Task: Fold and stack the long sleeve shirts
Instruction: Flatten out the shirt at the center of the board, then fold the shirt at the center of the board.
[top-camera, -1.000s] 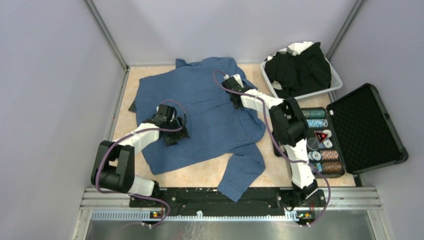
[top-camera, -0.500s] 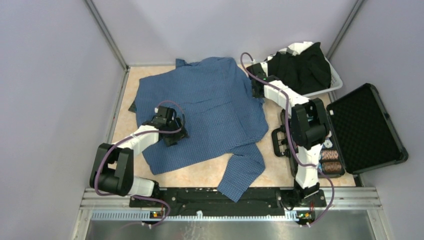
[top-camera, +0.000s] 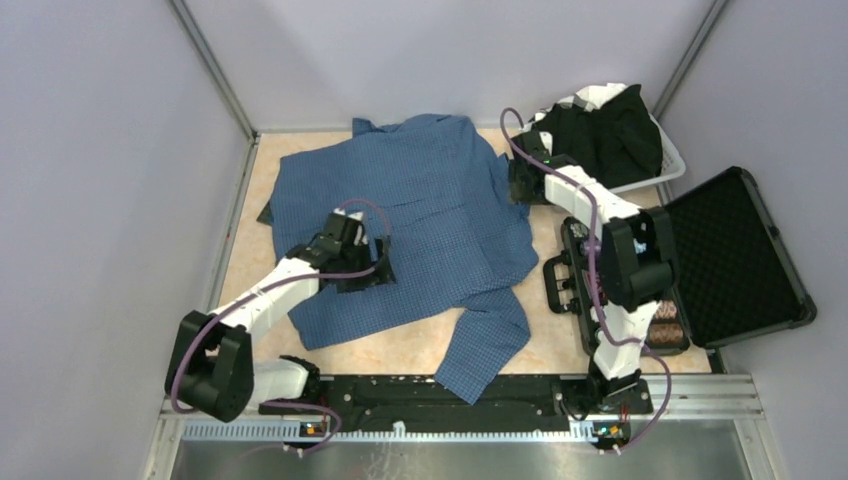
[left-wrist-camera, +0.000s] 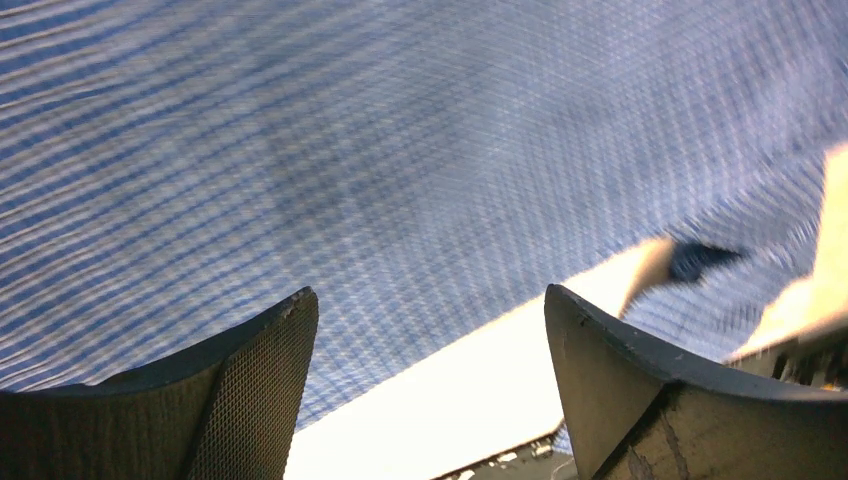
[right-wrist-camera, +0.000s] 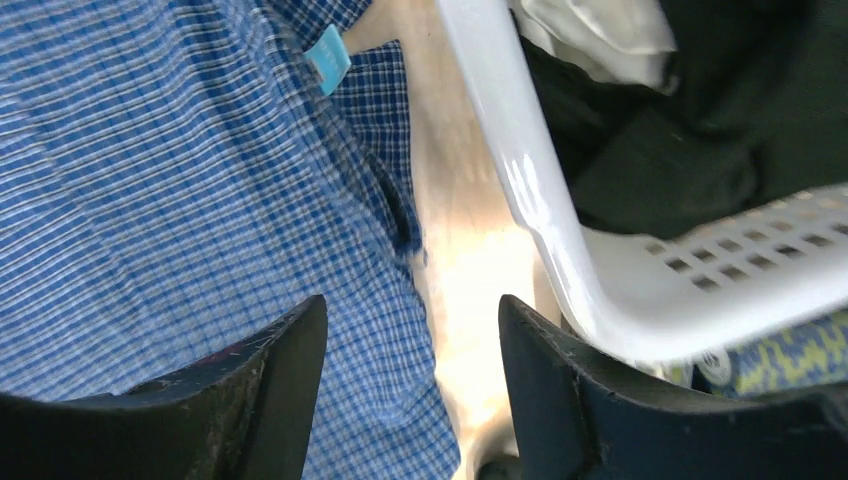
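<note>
A blue checked long sleeve shirt (top-camera: 420, 215) lies spread on the table, one sleeve trailing toward the near edge. Black long sleeve shirts (top-camera: 600, 140) are heaped in a white basket (top-camera: 668, 170) at the back right. My left gripper (top-camera: 366, 270) hovers over the blue shirt's lower left part; in the left wrist view it (left-wrist-camera: 430, 385) is open and empty above the shirt's hem (left-wrist-camera: 400, 150). My right gripper (top-camera: 519, 184) sits at the shirt's right edge beside the basket; in the right wrist view it (right-wrist-camera: 412, 395) is open over the cloth's edge (right-wrist-camera: 180, 200), next to the basket wall (right-wrist-camera: 560, 240).
An open black hard case (top-camera: 730, 255) lies at the right, with a tray of poker chips (top-camera: 662, 322) beside it under the right arm. Bare tan tabletop (top-camera: 400, 350) shows near the front. Grey walls close in the left, back and right.
My right gripper travelled right from the shirt's upper right part to its right edge, drawing the cloth outward, then opened. My left gripper shifted slightly right and opened wider.
</note>
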